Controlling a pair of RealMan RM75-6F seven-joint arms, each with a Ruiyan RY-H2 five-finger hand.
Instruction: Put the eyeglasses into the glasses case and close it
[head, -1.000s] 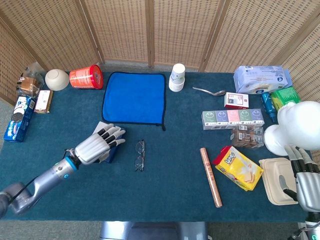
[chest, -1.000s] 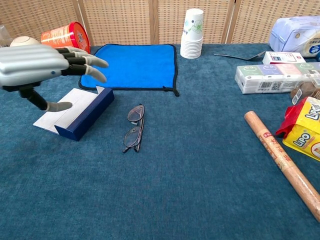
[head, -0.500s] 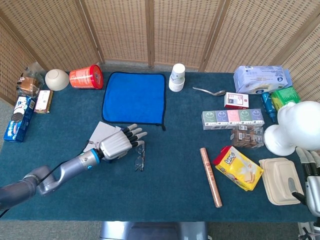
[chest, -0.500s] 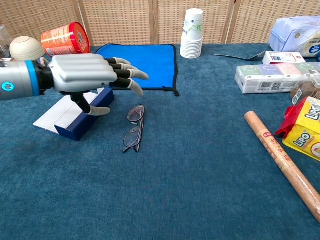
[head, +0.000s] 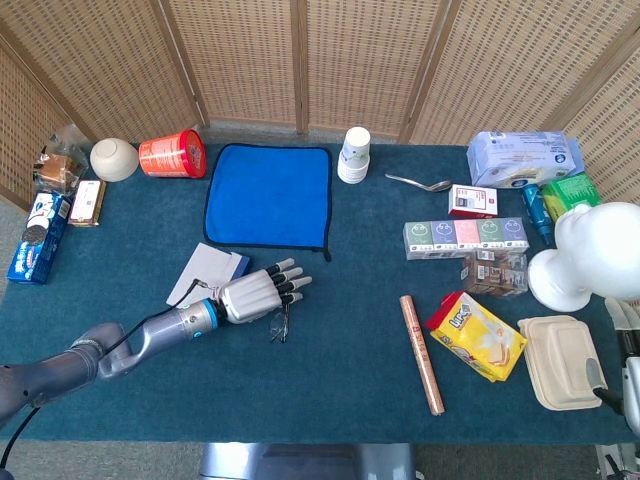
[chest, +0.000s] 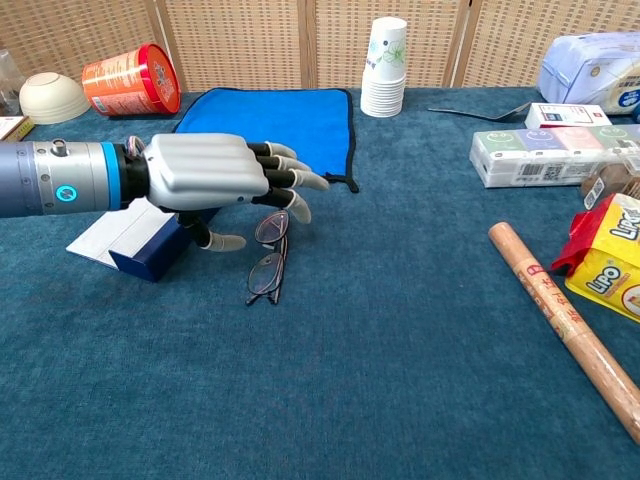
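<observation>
The folded eyeglasses (head: 280, 324) (chest: 267, 260) lie on the blue table felt, temples tucked in. Just left of them is the open glasses case (head: 209, 268) (chest: 143, 250), navy with a white lid laid flat. My left hand (head: 258, 296) (chest: 214, 178) hovers palm down over the far lens, fingers spread and holding nothing; its thumb hangs between the case and the glasses. In the head view it hides part of the frame. Only a sliver of my right hand (head: 627, 325) shows at the right edge of the head view, its thumb and some fingers in sight.
A blue cloth (head: 268, 194) (chest: 268, 118) lies behind the glasses, with a stack of paper cups (head: 354, 154) (chest: 385, 68) beyond. A wooden roller (head: 421, 353) (chest: 566, 326) and a yellow snack bag (head: 478, 336) lie to the right. A red can (head: 172, 155) and a bowl (head: 114, 159) stand far left.
My left hand has moved right, from above the case to above the glasses, and dropped lower. My right hand has slid almost out of the head view. Glasses and case have not moved.
</observation>
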